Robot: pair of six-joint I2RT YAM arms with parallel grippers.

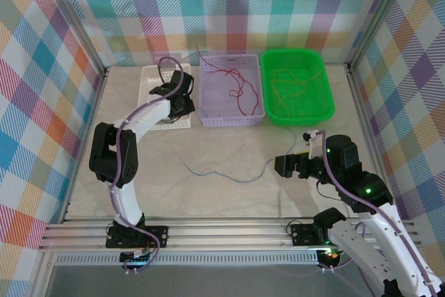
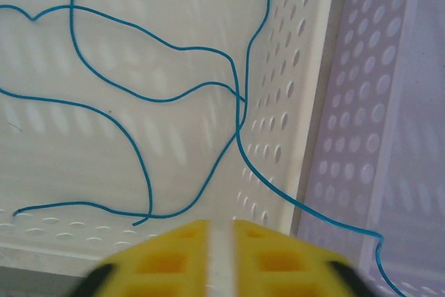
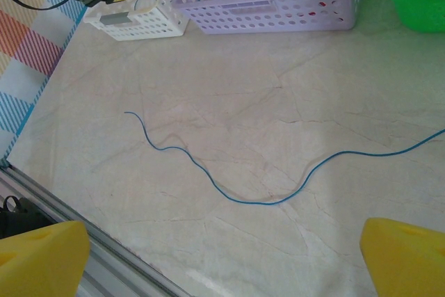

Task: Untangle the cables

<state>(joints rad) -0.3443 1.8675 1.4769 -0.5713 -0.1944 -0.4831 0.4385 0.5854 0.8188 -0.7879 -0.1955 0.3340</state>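
Over the white basket (image 2: 292,102), the left gripper (image 2: 221,255), jaws barely parted, should widen before lifting off the blue cable (image 2: 182,49); the right gripper (image 3: 224,252) gapes wide

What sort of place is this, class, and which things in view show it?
Probably a robotics test cell, not a home: a left arm and right arm bolted to a metal rail, plaid screens walling the table, and plastic baskets holding coloured cables.

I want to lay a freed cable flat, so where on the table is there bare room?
The table is bare between the blue cable and the front rail, and between that cable and the lavender basket. It is crowded in the white basket, where the left gripper hovers over blue loops.
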